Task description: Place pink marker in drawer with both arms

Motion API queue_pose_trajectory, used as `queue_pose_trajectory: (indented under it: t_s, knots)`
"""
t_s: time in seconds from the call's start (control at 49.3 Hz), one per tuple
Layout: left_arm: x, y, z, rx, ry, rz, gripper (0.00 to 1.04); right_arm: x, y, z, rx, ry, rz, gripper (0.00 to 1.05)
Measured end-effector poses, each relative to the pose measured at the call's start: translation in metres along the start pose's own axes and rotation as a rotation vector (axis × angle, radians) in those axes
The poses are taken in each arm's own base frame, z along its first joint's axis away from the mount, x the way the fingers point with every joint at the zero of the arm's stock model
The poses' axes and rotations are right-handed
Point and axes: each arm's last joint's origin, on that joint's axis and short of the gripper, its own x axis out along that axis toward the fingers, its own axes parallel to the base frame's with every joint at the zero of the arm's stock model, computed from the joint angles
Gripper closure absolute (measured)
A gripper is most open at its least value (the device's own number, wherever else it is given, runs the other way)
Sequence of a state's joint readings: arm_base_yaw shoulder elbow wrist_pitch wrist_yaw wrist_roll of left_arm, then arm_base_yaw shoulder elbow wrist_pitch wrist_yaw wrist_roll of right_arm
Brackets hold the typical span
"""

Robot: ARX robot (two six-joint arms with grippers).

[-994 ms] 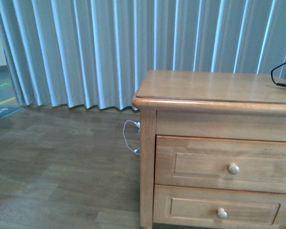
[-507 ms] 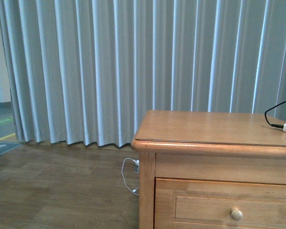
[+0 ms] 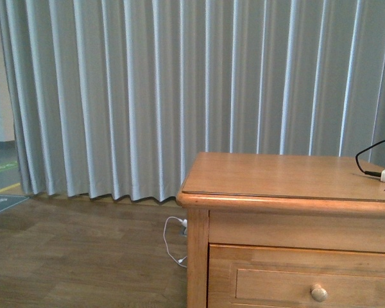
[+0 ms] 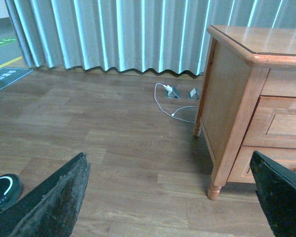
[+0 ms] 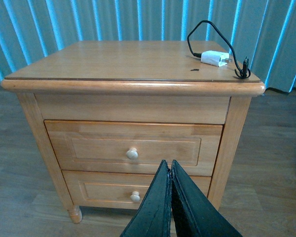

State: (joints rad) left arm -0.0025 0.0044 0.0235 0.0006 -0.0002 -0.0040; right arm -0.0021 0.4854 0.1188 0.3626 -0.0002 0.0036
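No readable text, brand, number or label is shown on the wooden cabinet (image 5: 133, 98), its drawers, or the white plug (image 5: 213, 58) lying on its top. A dark floor mat (image 4: 9, 78) by the curtain is seen in the left wrist view, with pale characters printed on it, but these are too small and blurred to be read. The same mat (image 3: 1, 205) is seen in the front view, equally illegible.

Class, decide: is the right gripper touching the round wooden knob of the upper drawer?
Apart: the right wrist view shows the shut right gripper short of the round wooden knob, drawer closed.
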Motion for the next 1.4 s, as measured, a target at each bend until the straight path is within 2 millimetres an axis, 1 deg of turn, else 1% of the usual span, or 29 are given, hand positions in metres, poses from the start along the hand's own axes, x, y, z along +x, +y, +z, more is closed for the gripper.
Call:
queue_pose_trajectory:
  t_s: [0.162, 0.589, 0.67, 1.015, 1.116, 1.157, 1.339, 1.4]
  knots:
    - [0.0, 0.0, 0.0, 0.0, 0.0, 0.0, 0.06, -0.007, 0.0, -0.008, 0.0, 0.001, 0.0, 1.03]
    - [0.0, 0.0, 0.0, 0.0, 0.0, 0.0, 0.06, -0.018, 0.0, -0.019, 0.0, -0.002, 0.0, 1.03]
    - [0.0, 0.0, 0.0, 0.0, 0.0, 0.0, 0.06, -0.02, 0.0, -0.026, 0.0, -0.009, 0.0, 1.03]
    - [0.0, 0.0, 0.0, 0.0, 0.0, 0.0, 0.06, -0.025, 0.0, -0.027, 0.0, -0.011, 0.0, 1.03]
    - [0.0, 0.0, 0.0, 0.0, 0.0, 0.001, 0.06, -0.033, 0.0, -0.031, 0.0, 0.022, 0.001, 1.03]
    - [0.0, 0.0, 0.0, 0.0, 0.0, 0.0, 0.06, -0.035, 0.0, -0.03, 0.0, 0.0, 0.001, 1.03]
    - [0.0, 0.0, 0.0, 0.0, 0.0, 0.0, 0.06, -0.036, 0.0, -0.029, -0.001, -0.006, 0.001, 1.03]
    - [0.0, 0.0, 0.0, 0.0, 0.0, 0.0, 0.06, -0.036, 0.0, -0.029, -0.002, -0.007, 0.001, 0.89]
